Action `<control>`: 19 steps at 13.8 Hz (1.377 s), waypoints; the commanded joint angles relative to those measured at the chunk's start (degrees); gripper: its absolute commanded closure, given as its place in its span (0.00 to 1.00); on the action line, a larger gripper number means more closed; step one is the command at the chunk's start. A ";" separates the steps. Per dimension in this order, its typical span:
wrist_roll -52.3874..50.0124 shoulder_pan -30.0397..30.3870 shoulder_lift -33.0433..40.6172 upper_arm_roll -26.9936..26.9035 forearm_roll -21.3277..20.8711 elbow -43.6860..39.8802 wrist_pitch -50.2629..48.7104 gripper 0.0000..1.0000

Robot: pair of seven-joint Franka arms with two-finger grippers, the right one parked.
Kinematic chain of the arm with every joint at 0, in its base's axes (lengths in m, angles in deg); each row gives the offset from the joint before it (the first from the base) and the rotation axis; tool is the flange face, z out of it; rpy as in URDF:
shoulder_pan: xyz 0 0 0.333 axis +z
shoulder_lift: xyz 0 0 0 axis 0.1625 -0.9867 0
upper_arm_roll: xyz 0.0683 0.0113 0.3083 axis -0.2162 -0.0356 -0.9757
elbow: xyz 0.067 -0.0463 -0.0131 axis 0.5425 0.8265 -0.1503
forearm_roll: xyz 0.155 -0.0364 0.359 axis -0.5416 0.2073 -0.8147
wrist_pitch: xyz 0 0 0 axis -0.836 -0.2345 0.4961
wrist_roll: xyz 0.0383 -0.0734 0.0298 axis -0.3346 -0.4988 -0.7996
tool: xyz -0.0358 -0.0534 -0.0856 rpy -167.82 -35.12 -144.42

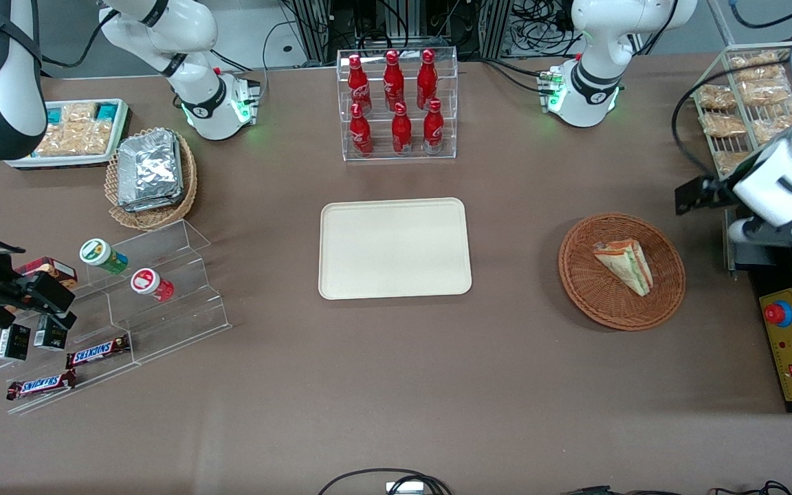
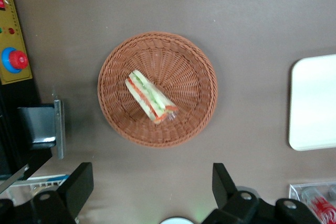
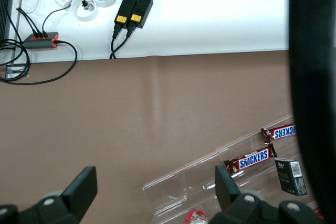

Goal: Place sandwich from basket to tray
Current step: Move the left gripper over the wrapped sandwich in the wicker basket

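Observation:
The sandwich (image 1: 624,265) is a clear-wrapped wedge with orange and green layers, lying on its side in the round reddish-brown basket (image 1: 578,275). The cream tray (image 1: 394,247) lies flat mid-table with nothing on it, a gap of bare table away from the basket toward the parked arm's end. In the left wrist view my gripper (image 2: 152,187) hangs high above the table, open wide and holding nothing. It is off the basket (image 2: 189,72) rim, not over the sandwich (image 2: 149,98). One edge of the tray (image 2: 315,103) also shows there.
A yellow control box with a red button (image 1: 791,344) lies beside the basket at the working arm's end. A wire rack of snack packets (image 1: 746,103) stands there too. A clear rack of red bottles (image 1: 399,103) stands farther from the camera than the tray.

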 commanded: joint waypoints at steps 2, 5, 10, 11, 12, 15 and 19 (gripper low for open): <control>-5.89 0.08 3.27 -0.37 -0.36 15.20 14.17 0.00; -11.61 0.08 4.06 -0.46 -0.45 23.48 23.59 0.00; -22.25 2.09 4.06 -0.46 -2.03 32.36 33.79 0.00; -24.26 2.27 3.72 -0.46 -2.03 33.16 34.59 0.00; -26.72 2.45 3.45 -0.46 -2.03 33.86 35.90 0.00; -34.27 3.15 2.40 -0.37 -2.03 37.81 43.01 0.00; -39.65 2.71 0.73 -0.28 -2.03 42.04 50.23 0.00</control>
